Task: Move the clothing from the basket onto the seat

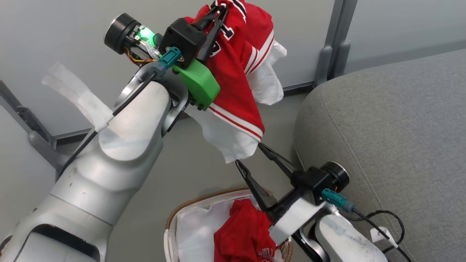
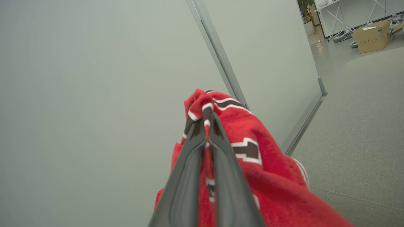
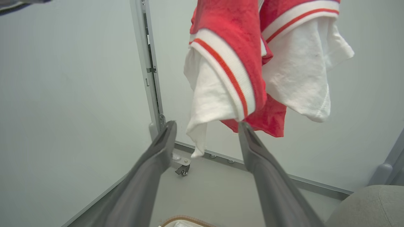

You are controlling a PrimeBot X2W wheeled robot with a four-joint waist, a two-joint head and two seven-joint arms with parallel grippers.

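Observation:
A red jersey (image 1: 238,72) with white striped trim and a white underlayer hangs high in the head view, pinched at its top by my left gripper (image 1: 220,7), which is shut on it. The left wrist view has the same jersey (image 2: 252,164) bunched around that left gripper (image 2: 206,118). Just below the jersey's hanging white hem my right gripper (image 1: 247,154) stands open, empty. From the right wrist, the jersey's hem (image 3: 227,78) dangles above the open right gripper (image 3: 206,126). Another red jersey (image 1: 244,236) lies in the basket (image 1: 174,222) at the bottom. The grey seat (image 1: 393,138) is at right.
Pale partition panels with grey metal posts (image 1: 333,40) stand behind the scene. A grey floor (image 1: 182,171) runs between the panels, basket and seat. A black cable (image 1: 389,222) lies across the seat's front near my right wrist. A cardboard box (image 2: 372,37) sits far off.

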